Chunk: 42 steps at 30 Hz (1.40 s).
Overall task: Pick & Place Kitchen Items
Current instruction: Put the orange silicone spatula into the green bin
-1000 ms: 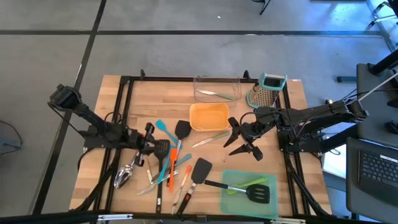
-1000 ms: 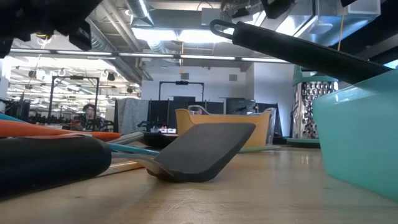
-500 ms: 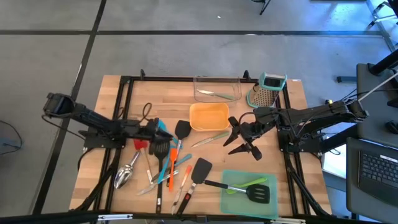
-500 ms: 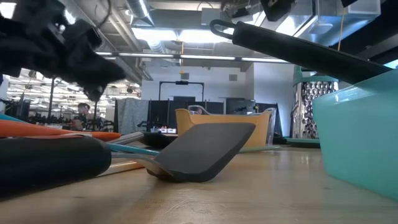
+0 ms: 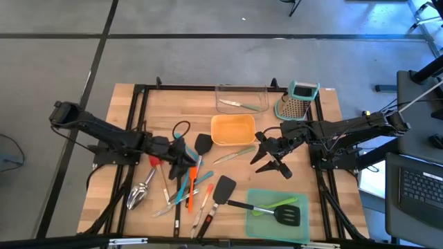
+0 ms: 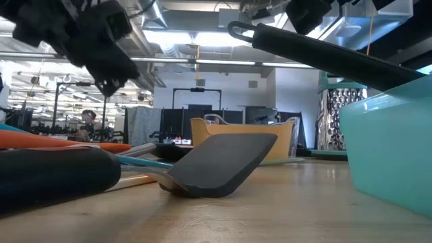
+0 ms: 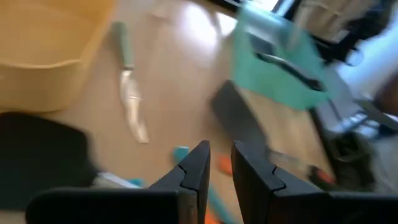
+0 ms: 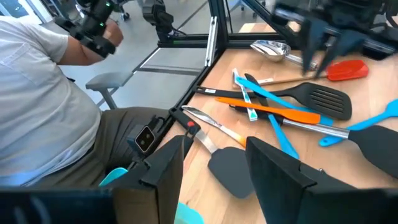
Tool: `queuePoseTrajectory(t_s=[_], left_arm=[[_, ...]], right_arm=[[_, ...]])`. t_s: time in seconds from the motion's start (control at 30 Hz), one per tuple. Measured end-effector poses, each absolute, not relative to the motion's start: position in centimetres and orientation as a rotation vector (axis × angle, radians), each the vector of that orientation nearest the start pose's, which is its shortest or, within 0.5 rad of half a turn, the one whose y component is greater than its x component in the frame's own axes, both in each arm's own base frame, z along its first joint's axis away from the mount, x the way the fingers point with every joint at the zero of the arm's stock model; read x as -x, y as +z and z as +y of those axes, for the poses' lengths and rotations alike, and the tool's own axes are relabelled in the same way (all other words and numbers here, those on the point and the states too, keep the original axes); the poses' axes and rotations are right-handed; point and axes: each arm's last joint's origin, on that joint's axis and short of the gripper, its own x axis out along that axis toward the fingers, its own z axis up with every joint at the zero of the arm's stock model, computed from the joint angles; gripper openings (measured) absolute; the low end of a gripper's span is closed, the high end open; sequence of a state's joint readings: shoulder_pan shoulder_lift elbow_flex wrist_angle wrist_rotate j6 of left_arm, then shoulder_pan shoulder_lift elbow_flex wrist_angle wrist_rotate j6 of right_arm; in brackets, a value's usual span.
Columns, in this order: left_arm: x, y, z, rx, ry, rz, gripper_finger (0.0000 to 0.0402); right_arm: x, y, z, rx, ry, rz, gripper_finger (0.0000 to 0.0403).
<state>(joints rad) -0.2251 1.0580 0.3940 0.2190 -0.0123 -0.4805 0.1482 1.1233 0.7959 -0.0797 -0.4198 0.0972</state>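
Observation:
Several long-handled utensils lie in a pile [image 5: 181, 185] on the wooden table left of centre: black, orange, teal and red tools, with a steel scoop [image 5: 138, 196] beside them. My left gripper [image 5: 187, 160] hovers over the pile's far end, pointing down at a shallow slant. Its fingers [image 7: 198, 167] stand a narrow gap apart with nothing between them. My right gripper [image 5: 266, 160] hangs partly open and empty above the table right of centre. A black spatula [image 5: 223, 188] and a green-handled knife [image 5: 234, 153] lie flat between the two grippers.
An orange tray [image 5: 232, 129] and a clear tray [image 5: 241, 99] holding a knife stand at the far middle. The steel grater [image 5: 299, 100] is at the far right. A teal tray [image 5: 277, 211] at the near right holds a black slotted spatula and a green tool. A seated person [image 8: 56, 106] shows beyond the table.
My left gripper has moved slightly toward the table's right edge and come lower over the utensil pile. The utensils have stayed where they were.

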Motion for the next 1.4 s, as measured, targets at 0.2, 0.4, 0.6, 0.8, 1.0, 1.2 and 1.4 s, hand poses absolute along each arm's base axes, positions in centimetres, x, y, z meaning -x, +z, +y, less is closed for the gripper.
queuePoseTrajectory(t_s=[0.2,0.4,0.6,0.8,1.0,1.2,1.4], left_arm=[[-20.4,19.7,-6.9,0.504,-0.164,0.514,0.0059],[-21.6,18.7,-11.0,0.572,-0.219,0.776,0.0059],[-24.0,19.0,-14.7,0.520,-0.208,1.014,0.0076],[-25.9,19.1,-15.8,0.595,-0.105,1.169,0.0116],[-27.2,18.1,-14.8,0.662,0.055,1.201,0.0175],[-28.0,17.7,-13.0,0.679,0.172,1.173,0.0213],[-27.6,17.4,-12.5,0.680,0.228,1.222,0.0219]], right_arm=[[-23.9,28.2,4.8,-0.192,0.531,0.449,0.0176],[-23.8,28.1,4.8,-0.205,0.527,0.470,0.0176],[-23.8,28.0,4.8,-0.204,0.520,0.473,0.0176],[-23.9,28.0,4.7,-0.218,0.482,0.480,0.0176],[-23.8,27.8,4.7,-0.220,0.480,0.498,0.0176],[-23.8,27.8,4.7,-0.219,0.480,0.500,0.0176],[-23.8,27.8,4.7,-0.217,0.480,0.499,0.0176]])
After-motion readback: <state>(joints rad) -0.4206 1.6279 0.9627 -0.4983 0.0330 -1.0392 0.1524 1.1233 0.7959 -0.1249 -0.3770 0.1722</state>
